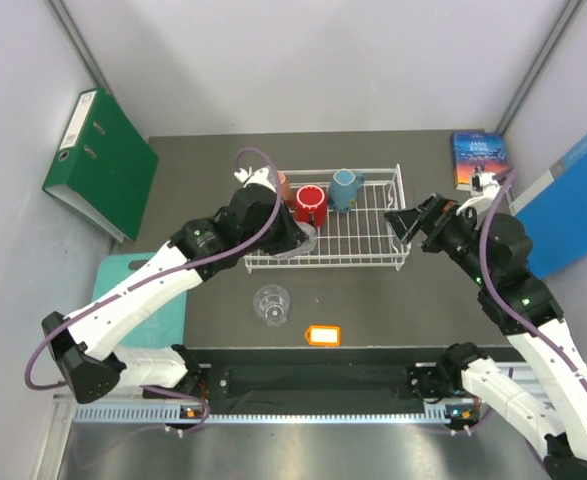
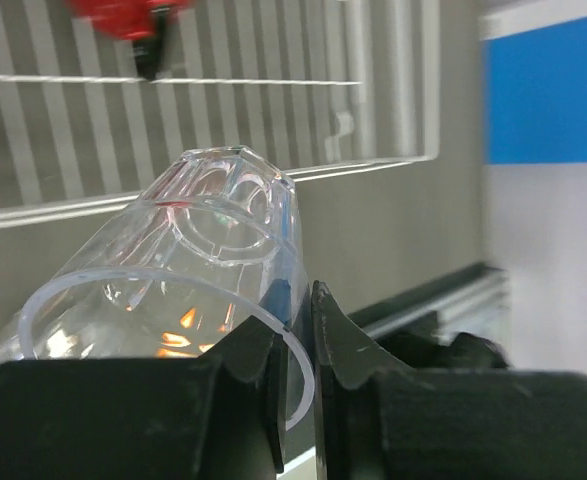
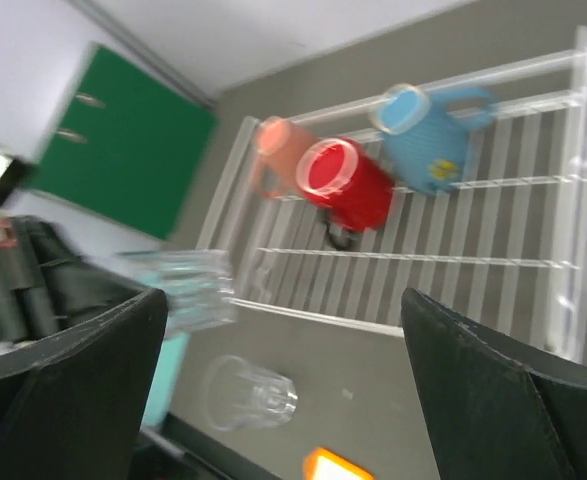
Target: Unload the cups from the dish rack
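Left wrist: a glass tumbler [image 2: 188,255] is gripped at its rim by the left jaws; next it should be set on the surface [image 1: 393,310]. Right jaws are spread wide.

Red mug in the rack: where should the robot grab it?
Take the red mug by its rim, probably from above, one finger inside. Its mouth faces up, and the pink mug and blue mug crowd its sides.

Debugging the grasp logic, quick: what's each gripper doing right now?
Left gripper: closed on the clear tumbler, pinching its rim.
Right gripper: open, empty.
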You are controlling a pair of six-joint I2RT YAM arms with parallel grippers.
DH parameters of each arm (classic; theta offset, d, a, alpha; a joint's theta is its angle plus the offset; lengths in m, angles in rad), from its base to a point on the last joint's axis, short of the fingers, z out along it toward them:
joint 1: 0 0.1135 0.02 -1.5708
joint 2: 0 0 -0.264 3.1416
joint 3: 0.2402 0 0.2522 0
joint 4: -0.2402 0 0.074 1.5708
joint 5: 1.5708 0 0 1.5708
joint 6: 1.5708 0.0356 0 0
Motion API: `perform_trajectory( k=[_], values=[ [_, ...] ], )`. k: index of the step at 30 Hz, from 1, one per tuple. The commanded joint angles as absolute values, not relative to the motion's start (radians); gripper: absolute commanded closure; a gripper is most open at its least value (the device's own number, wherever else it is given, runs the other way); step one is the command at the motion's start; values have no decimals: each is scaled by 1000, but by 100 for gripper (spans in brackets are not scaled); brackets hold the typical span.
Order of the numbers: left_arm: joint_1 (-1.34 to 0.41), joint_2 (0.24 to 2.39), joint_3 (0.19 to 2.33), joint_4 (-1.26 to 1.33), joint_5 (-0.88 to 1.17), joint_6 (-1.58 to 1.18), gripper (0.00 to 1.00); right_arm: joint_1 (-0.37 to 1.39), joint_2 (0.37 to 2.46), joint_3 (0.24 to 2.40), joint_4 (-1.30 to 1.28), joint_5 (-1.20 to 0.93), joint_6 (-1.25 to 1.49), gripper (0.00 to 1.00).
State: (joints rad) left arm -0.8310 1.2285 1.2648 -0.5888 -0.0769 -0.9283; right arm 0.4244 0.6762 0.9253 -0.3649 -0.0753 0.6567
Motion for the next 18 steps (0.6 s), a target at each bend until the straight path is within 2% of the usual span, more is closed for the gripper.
perform_trajectory(
  k=[1, 6, 11, 18],
  values=[
    [-857, 1255, 1408, -955, -300, -856, 100, 420, 664, 985, -581, 104, 525, 1],
    [-909, 1348, 1580, -1272, -439, -883, 100, 420, 670, 988, -627, 130, 500, 1],
    [-1026, 1430, 1709, -1446, -514, -969, 100, 422, 673, 965, -630, 118, 503, 1],
    [-1140, 1434, 1576, -1428, -460, -1075, 100, 420, 683, 943, -627, 104, 502, 1]
  ],
)
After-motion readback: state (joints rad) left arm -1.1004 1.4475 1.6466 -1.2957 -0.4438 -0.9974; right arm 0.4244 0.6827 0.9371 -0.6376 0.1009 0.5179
